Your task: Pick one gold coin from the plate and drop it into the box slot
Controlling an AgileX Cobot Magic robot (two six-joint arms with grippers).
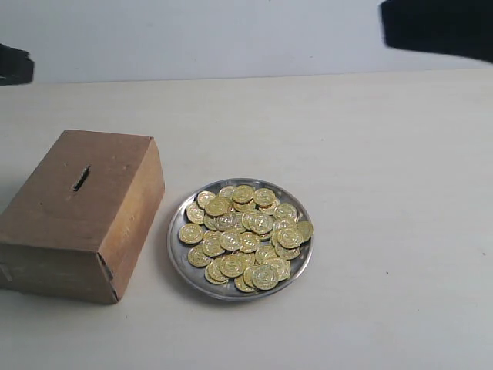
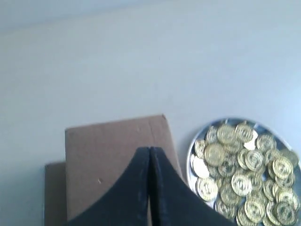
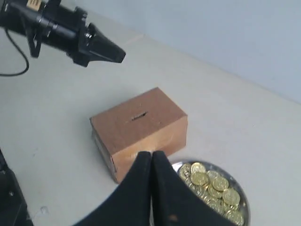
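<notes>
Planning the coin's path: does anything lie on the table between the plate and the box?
Nothing. The exterior view shows only a narrow bare strip of table between the box and the plate; the two sit apart.

Plain brown cardboard box (image 1: pixel 81 212) with one dark slot (image 1: pixel 81 178). Shiny silver plate (image 1: pixel 172 248) heaped with bright gold coins (image 1: pixel 246 235) (their stamped pattern is too small to make out). Pale cream surface (image 1: pixel 385 193), pale grey wall (image 1: pixel 231 38). The left gripper (image 2: pixel 149 153) and right gripper (image 3: pixel 151 154) are matte black.
</notes>
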